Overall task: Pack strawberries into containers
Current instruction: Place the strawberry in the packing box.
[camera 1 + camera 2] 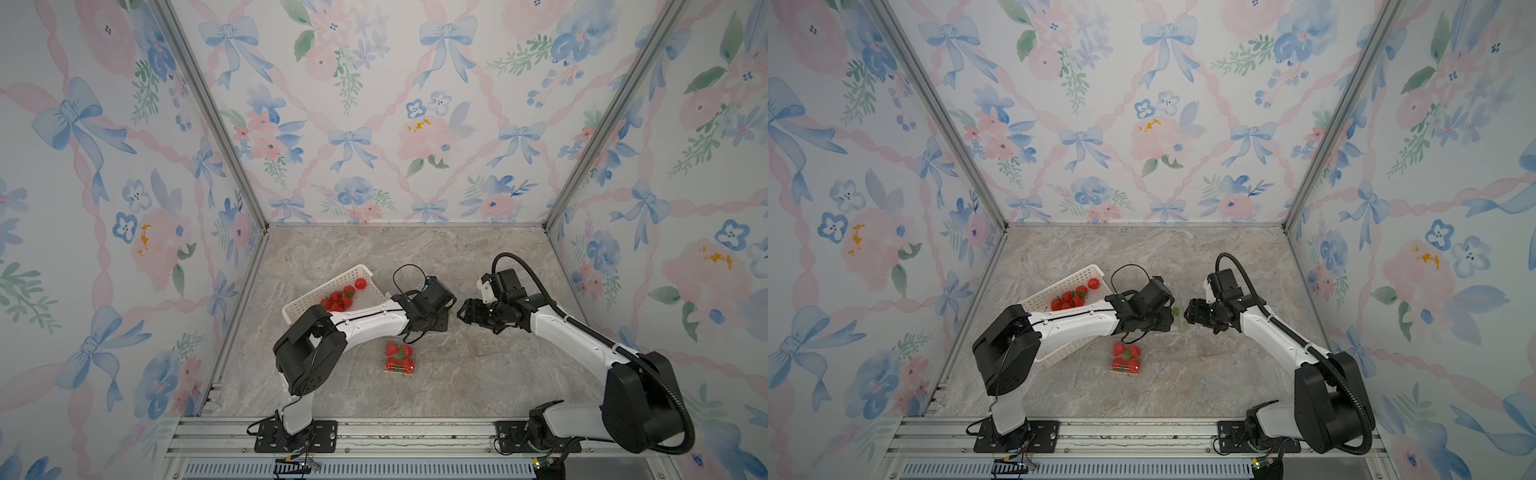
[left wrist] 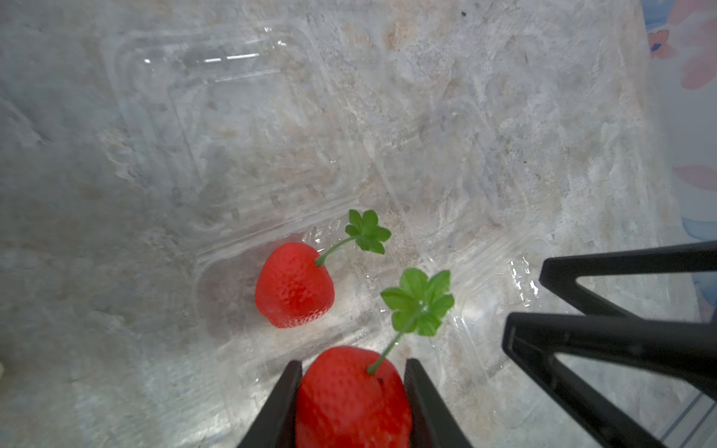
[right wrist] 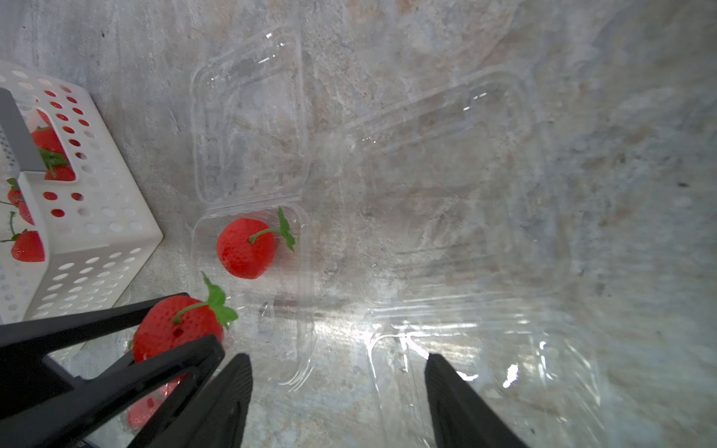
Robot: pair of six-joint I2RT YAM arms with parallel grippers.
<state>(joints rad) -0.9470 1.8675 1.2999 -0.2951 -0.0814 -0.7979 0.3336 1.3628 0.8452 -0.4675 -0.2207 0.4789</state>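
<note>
My left gripper [image 2: 354,362] is shut on a red strawberry [image 2: 351,395] with a green cap, just above the near end of an open clear container [image 2: 209,271]. One strawberry [image 2: 294,285] lies inside that container. In the right wrist view the held berry [image 3: 170,329] hangs beside the container's berry [image 3: 242,248]. My right gripper [image 3: 337,358] stands open and empty, close beside the left one, over a second clear container [image 3: 485,349]. In both top views the two grippers nearly meet mid-table [image 1: 463,311] [image 1: 1192,311].
A white perforated basket [image 1: 320,291] at the left rear holds several loose strawberries [image 1: 340,297]. Nearer the front, several strawberries [image 1: 399,356] sit packed in another clear container. Both open containers have their lids [image 3: 248,128] folded flat on the marble table.
</note>
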